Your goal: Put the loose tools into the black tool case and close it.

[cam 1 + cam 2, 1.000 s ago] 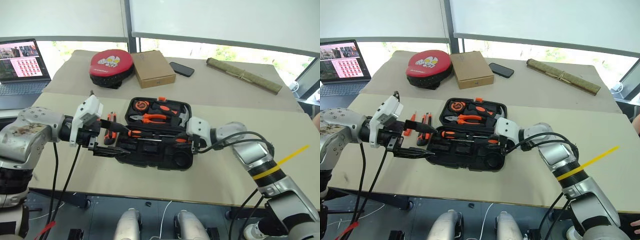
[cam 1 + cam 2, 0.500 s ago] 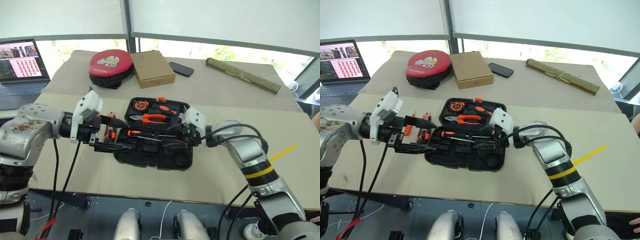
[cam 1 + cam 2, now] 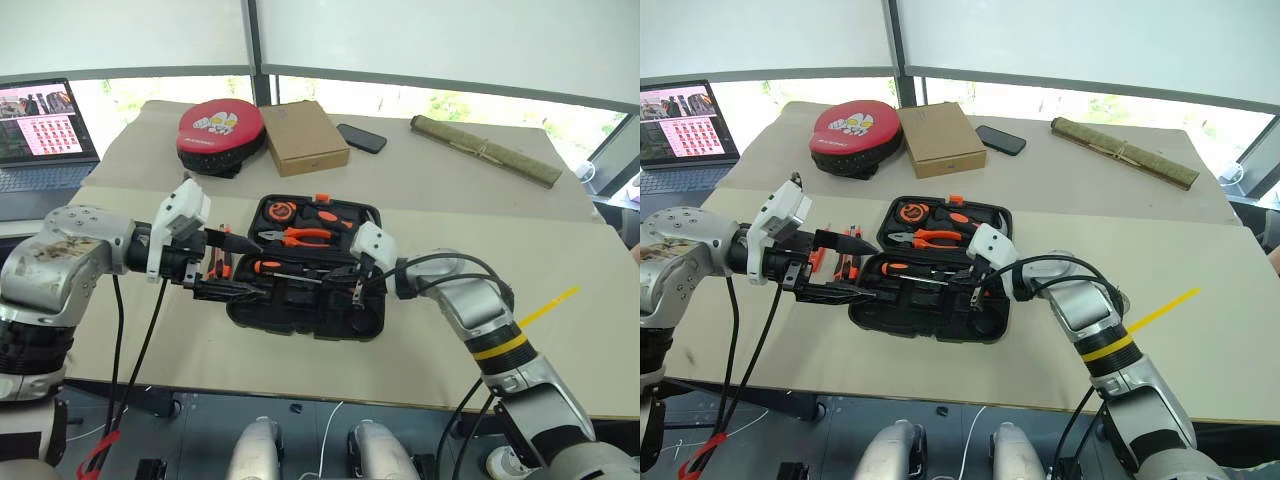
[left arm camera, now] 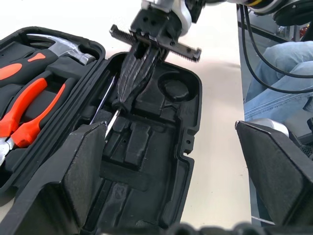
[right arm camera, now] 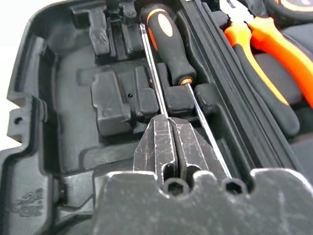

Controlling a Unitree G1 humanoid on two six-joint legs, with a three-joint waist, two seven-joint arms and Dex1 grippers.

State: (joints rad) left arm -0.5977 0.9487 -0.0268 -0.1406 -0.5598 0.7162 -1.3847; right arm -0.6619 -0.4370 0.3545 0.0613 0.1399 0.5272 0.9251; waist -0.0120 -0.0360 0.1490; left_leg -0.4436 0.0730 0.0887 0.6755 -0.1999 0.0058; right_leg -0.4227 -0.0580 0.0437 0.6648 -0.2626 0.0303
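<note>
1. The black tool case (image 3: 310,285) lies open in the middle of the table (image 3: 560,240). Its far half holds the pliers (image 3: 305,237), hammer (image 4: 58,46) and tape measure (image 3: 283,211); its near half is where you are filling the moulded slots.

2. One screwdriver (image 5: 171,46) with a black-and-orange handle already lies in the near half, close to the hinge, with a thin metal shaft alongside it.

3. Your right gripper (image 5: 168,142) hangs over that near half with its fingers pressed together at the tips, right on the thin shaft. Whether it pinches the shaft or only touches it I cannot tell, so treat it as closed and check before you lift.

4. To do this step well, I'd seat the shaft fully down in its groove, parallel to the hinge, so nothing stands proud and blocks the lid later. Press lightly along it instead of dragging, since the case could slide on the table.

5. Your left gripper (image 3: 222,268) is spread wide and holds nothing, poised by the left end of the case. It could steady that end while you press.

6. More loose tools (image 3: 845,262) lie on the table just left of the case, beyond the left gripper.

7. The laptop (image 3: 40,125), red pad (image 3: 220,130), cardboard box (image 3: 305,137) and phone (image 3: 363,138) sit well apart at the back; leave them alone.
</note>
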